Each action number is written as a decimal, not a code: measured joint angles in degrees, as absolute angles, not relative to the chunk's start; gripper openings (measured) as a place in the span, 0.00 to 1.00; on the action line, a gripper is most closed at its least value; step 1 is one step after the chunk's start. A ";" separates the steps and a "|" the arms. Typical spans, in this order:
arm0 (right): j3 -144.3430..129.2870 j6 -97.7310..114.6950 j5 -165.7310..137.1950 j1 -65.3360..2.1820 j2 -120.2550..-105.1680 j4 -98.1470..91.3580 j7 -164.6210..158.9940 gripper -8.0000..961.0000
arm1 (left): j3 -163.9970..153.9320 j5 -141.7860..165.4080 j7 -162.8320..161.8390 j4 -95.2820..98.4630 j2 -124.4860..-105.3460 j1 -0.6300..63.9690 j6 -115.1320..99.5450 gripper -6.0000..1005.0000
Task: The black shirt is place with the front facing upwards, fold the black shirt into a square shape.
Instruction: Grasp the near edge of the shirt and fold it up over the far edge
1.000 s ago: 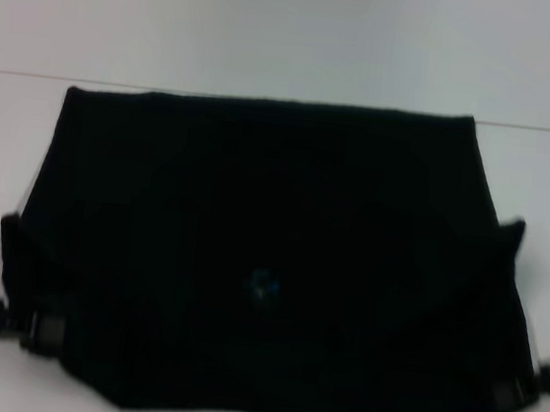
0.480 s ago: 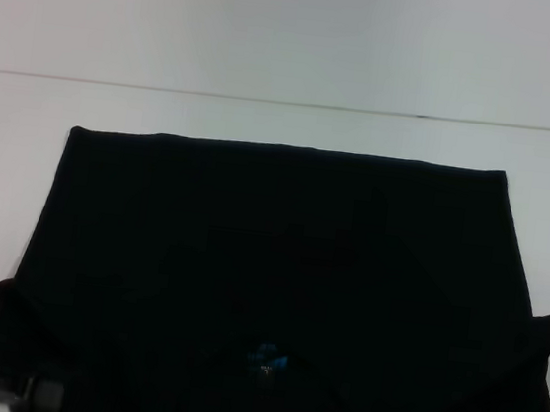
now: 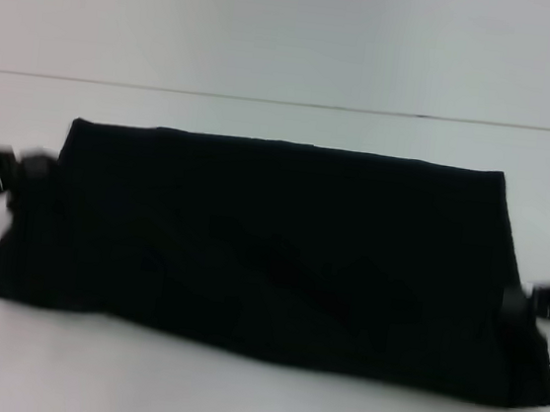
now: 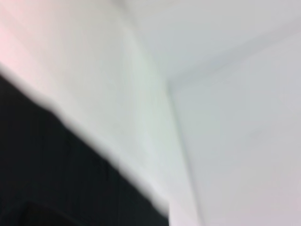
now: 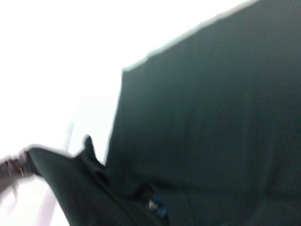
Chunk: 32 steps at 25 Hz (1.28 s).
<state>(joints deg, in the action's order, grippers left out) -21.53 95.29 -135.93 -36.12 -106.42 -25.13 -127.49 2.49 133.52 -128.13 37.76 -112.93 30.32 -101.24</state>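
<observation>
The black shirt [image 3: 279,256] lies on the white table [image 3: 233,400] as a wide folded band, back side up, with no lettering showing. My left gripper [image 3: 28,174] is at its left end and my right gripper [image 3: 524,304] at its right end. Each is shut on the cloth's near layer and holds it raised over the rest. The right wrist view shows the shirt [image 5: 211,117], its small blue neck label [image 5: 157,207], and the left gripper [image 5: 19,162] farther off pulling up a corner. The left wrist view shows a black edge of the shirt [image 4: 56,179].
A thin seam or edge line [image 3: 267,99] crosses the white surface behind the shirt. White table shows on all sides of the shirt. Nothing else stands on it.
Both grippers moved from the shirt's near corners away from me, carrying the near edge up and over. The shirt now shows as a shorter band and the blue label is covered in the head view.
</observation>
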 joint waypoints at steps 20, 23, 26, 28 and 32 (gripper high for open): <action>-21.01 62.31 -104.89 -37.82 -117.85 -21.34 -114.57 0.05 | 2.69 113.76 -111.41 25.66 -117.31 34.93 -71.47 0.07; -21.36 60.23 -102.88 -38.91 -118.44 -21.32 -112.77 0.05 | 2.69 113.71 -109.96 25.57 -117.45 36.68 -69.25 0.07; -21.41 56.81 -102.81 -39.96 -119.15 -20.98 -110.87 0.05 | 2.71 113.65 -107.29 25.37 -118.15 39.16 -63.80 0.07; -21.38 54.16 -102.74 -40.49 -119.52 -20.24 -109.16 0.05 | 2.72 113.60 -106.34 25.20 -118.33 40.01 -61.73 0.07; -21.17 50.17 -101.71 -41.29 -119.63 -18.52 -106.58 0.05 | 2.72 113.51 -102.58 24.58 -119.12 42.68 -55.01 0.07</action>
<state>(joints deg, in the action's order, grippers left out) -21.17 50.17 -101.71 -41.29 -119.63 -18.52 -106.58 2.72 113.51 -102.58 24.58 -119.12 42.68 -55.01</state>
